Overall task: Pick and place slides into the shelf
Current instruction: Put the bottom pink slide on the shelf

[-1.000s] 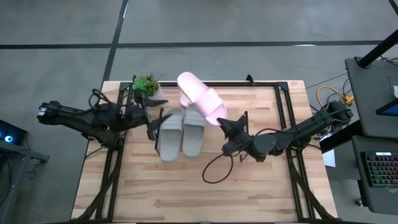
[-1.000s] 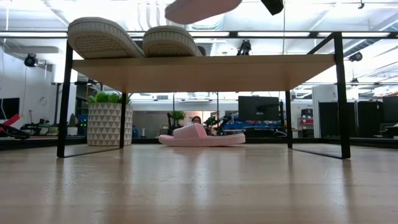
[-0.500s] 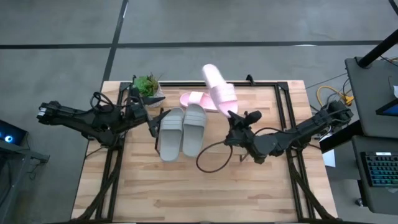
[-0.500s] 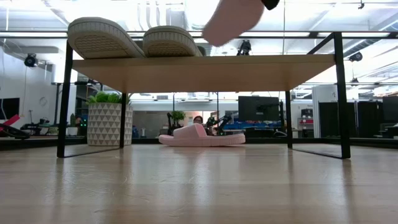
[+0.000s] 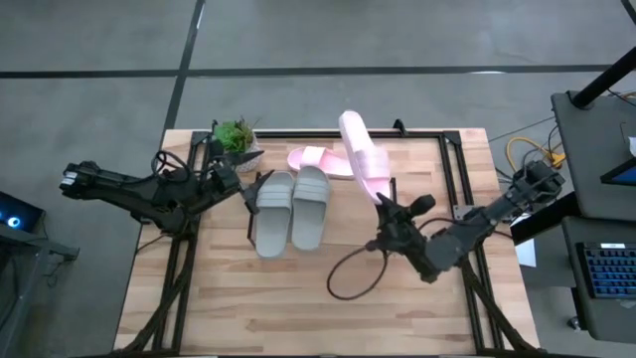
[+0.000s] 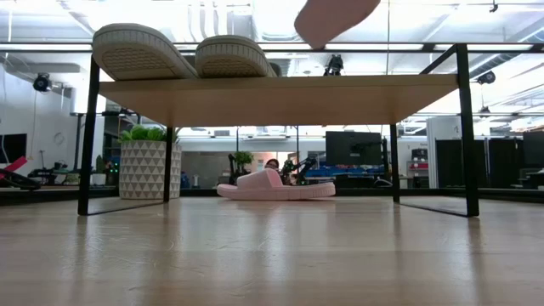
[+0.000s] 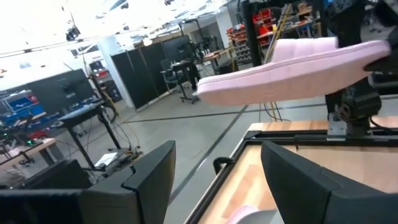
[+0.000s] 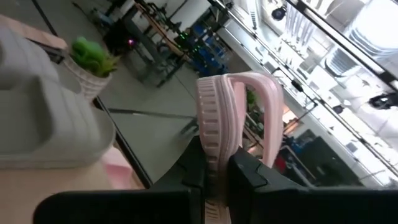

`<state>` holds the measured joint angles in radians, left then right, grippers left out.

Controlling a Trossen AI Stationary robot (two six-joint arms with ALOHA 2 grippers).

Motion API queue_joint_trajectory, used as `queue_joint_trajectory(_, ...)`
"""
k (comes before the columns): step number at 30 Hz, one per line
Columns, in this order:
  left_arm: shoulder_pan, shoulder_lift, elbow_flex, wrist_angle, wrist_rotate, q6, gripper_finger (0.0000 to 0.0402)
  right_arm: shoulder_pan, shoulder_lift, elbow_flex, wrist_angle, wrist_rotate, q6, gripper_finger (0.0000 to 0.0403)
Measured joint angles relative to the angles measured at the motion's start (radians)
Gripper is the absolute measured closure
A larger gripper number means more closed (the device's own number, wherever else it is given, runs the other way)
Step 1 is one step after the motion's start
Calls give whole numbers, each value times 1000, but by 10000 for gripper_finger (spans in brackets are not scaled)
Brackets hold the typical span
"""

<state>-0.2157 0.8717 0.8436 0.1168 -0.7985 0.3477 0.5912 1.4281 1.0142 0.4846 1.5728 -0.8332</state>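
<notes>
Right claw (image 5: 386, 202): clamped on a pink slide (image 5: 360, 159), held aloft.
Left claw (image 5: 256, 183): fingers apart, beside the grey slides (image 5: 290, 208).

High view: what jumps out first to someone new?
The pink slide held in the air by the right gripper, above the shelf. Next, two grey slides side by side on the shelf's board, and the other pink slide on the table behind it. The left gripper waits open beside the grey pair.
</notes>
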Motion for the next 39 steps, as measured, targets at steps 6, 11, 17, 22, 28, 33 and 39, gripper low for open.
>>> queue_joint_trajectory(6, 0, 7, 0, -1, 6, 2, 180, 48, 0, -3, -10, -1, 59, 381)
queue_joint_trajectory(11, 0, 37, 0, 1, 210, 143, 180, 59, 0, -3, -10, -1, 58, 381)
queue_joint_trajectory(17, 0, 145, 32, 14, 282, 377, 180, 62, 0, -3, -10, -1, 56, 380)
queue_joint_trajectory(22, 1, 271, 129, 22, 281, 544, 180, 77, 0, -4, -9, -9, 51, 380)
queue_joint_trajectory(28, 58, 425, 326, -95, 286, 606, 180, 108, 0, -4, -9, -9, 48, 380)
queue_joint_trajectory(33, 107, 517, 449, -169, 303, 651, 180, 138, 0, -4, -9, -9, 48, 380)
queue_joint_trajectory(39, 136, 567, 516, -208, 315, 687, 180, 165, 0, -4, -8, -9, 37, 380)
